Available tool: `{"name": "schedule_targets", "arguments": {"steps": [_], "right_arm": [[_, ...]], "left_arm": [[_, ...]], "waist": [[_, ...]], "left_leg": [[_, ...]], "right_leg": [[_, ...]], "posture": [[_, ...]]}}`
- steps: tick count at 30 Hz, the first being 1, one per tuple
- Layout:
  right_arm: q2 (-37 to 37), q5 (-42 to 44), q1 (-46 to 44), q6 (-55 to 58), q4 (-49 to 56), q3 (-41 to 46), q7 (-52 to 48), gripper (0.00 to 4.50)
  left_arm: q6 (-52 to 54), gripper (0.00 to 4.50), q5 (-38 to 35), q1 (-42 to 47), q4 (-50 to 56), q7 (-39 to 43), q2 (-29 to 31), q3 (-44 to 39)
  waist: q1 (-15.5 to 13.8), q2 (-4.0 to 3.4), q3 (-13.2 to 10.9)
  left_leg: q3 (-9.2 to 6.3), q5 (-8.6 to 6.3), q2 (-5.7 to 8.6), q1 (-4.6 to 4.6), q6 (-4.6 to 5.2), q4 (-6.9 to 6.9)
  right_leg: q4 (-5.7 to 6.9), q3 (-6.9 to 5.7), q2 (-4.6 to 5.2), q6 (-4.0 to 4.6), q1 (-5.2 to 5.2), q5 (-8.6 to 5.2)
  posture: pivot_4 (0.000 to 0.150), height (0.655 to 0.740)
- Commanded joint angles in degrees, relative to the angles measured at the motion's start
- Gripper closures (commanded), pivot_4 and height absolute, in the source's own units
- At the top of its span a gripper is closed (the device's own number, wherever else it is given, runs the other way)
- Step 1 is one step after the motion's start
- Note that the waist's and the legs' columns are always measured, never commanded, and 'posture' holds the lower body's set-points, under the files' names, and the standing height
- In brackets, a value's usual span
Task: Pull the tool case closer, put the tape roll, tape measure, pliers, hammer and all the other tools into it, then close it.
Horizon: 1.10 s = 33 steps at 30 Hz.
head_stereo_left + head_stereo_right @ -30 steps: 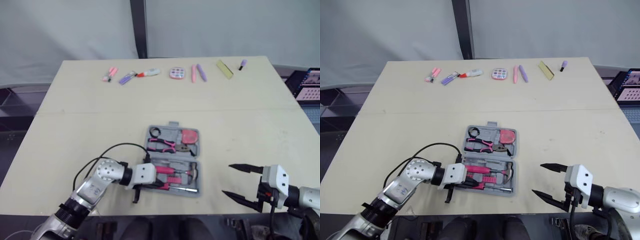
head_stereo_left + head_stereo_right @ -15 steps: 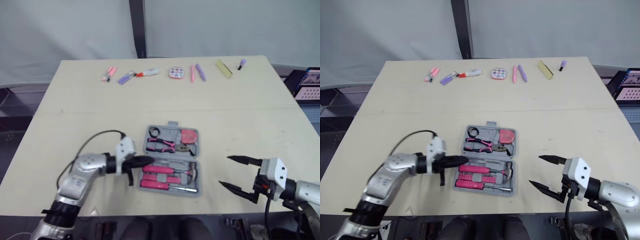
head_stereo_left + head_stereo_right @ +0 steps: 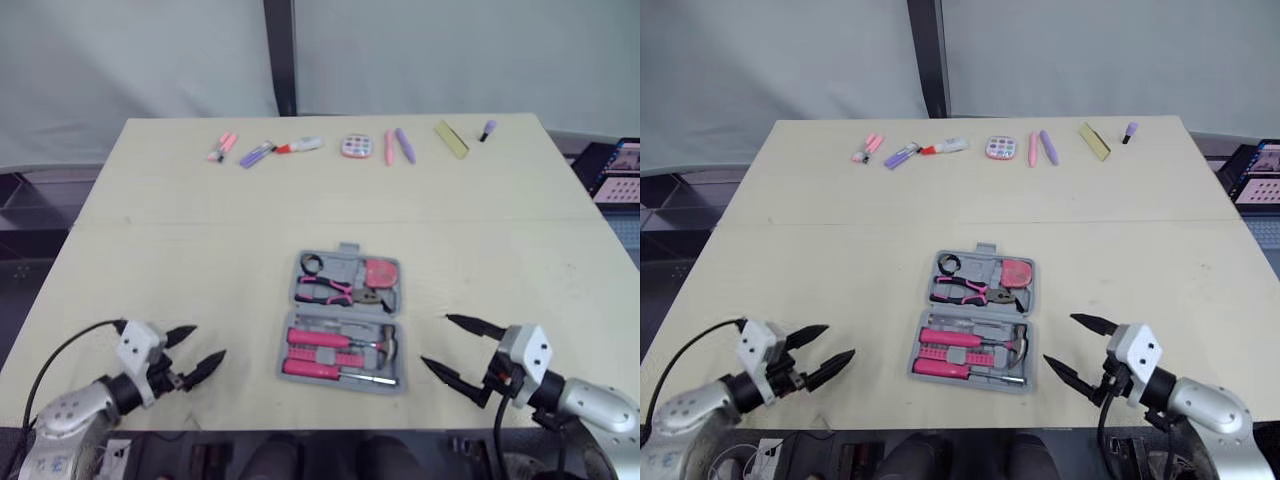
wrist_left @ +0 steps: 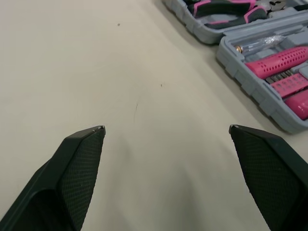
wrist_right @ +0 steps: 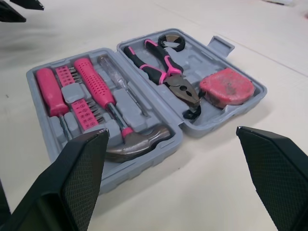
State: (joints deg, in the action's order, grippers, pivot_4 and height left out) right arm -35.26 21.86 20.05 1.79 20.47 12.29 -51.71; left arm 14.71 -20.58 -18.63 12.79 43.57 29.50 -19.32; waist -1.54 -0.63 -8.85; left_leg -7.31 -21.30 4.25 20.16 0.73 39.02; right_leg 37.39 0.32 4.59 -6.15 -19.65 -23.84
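From the head camera, the tool case (image 3: pixel 341 265) lay open on the table (image 3: pixel 200 240), toward the near edge and between the two hands. Its far half held the tape roll (image 3: pixel 311 264), pliers (image 3: pixel 328 290) and tape measure (image 3: pixel 380 272). Its near half held a pink-handled screwdriver, a clear-handled one and the hammer (image 3: pixel 385 345). The left hand (image 3: pixel 210 340) was well to the left of the case, spread and empty. The right hand (image 3: pixel 435 340) was near the case's right side, also spread and empty. A row of small items (image 3: pixel 255 153) lined the far edge.

In the left wrist view, both fingers (image 4: pixel 79 159) stood wide apart over bare table, with the case off to one side.

In the right wrist view, the fingers (image 5: pixel 82 163) were spread wide, framing the open, filled case.
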Motion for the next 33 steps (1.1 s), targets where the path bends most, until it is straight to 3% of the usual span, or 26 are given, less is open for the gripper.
{"name": "schedule_targets", "arguments": {"steps": [1,12,14,15,17,22,29,33], "right_arm": [[0.67,0.06,-1.18,0.42,0.73,-0.66,1.33,0.00],[-4.77,-1.68,-4.70,11.39,1.50,-3.58,2.20,0.00],[-6.31,-2.06,-5.70,15.97,1.67,-3.75,3.57,0.53],[-6.87,-2.56,-6.10,17.50,1.78,-3.90,4.29,1.06],[-6.69,-3.04,-7.10,19.51,2.09,-4.12,6.05,1.74],[-4.29,-3.99,-11.18,21.98,1.12,-5.39,10.05,4.29],[1.00,-7.61,-20.39,29.61,-2.30,-8.72,18.53,4.41],[3.27,-8.62,-24.79,34.77,-4.18,-9.87,22.10,4.41]], "left_arm": [[-0.87,0.06,-1.73,-0.74,3.58,-1.42,-0.93,-1.20],[-0.62,0.06,-1.16,-3.25,7.20,-4.39,-2.64,0.55],[-0.04,0.83,-1.85,-2.64,6.88,-4.81,-2.93,0.79],[0.08,1.46,-2.01,-2.16,6.61,-4.80,-2.94,1.05],[0.12,2.14,-1.27,0.14,4.90,-5.04,-2.63,2.13],[-0.03,4.50,0.10,6.81,-0.99,-4.84,-1.84,4.52],[4.15,4.50,1.23,20.68,-10.80,0.74,1.27,12.29],[-0.16,4.50,7.01,29.93,-20.39,3.89,1.63,18.89]], "waist": [[0.19,0.02,0.01],[0.21,0.02,0.01],[0.12,0.02,0.01],[0.07,0.03,0.01],[0.03,0.03,0.00],[0.22,0.03,0.01],[0.46,0.03,0.01],[0.53,0.04,0.01]], "left_leg": [[0.02,0.00,0.00,-0.01,0.00,0.00],[0.04,-0.01,-0.04,-0.01,-0.02,-0.05],[0.04,-0.01,-0.04,-0.01,-0.02,-0.05],[0.03,-0.01,-0.04,0.00,-0.02,-0.05],[0.02,-0.01,-0.04,0.00,-0.02,-0.05],[0.05,-0.01,-0.04,0.00,-0.03,-0.04],[0.07,0.01,0.01,0.00,-0.06,-0.06],[0.09,0.00,0.07,0.10,-0.04,-0.03]], "right_leg": [[0.00,0.01,-0.01,0.00,0.01,0.00],[-0.07,0.01,-0.04,0.00,-0.02,0.00],[-0.11,0.00,-0.04,0.00,-0.01,0.00],[-0.13,0.00,-0.03,0.00,0.00,0.00],[-0.14,0.00,-0.03,0.00,0.00,0.00],[-0.13,-0.01,-0.05,0.00,-0.01,0.00],[0.38,-0.01,-0.03,0.00,-0.24,0.00],[0.61,-0.04,-0.01,0.00,-0.55,0.00]], "posture": [[0.150,0.7400],[0.150,0.7400],[0.150,0.7400],[0.150,0.7400],[0.150,0.7400],[0.150,0.7400],[0.150,0.7400],[0.150,0.7400]]}}
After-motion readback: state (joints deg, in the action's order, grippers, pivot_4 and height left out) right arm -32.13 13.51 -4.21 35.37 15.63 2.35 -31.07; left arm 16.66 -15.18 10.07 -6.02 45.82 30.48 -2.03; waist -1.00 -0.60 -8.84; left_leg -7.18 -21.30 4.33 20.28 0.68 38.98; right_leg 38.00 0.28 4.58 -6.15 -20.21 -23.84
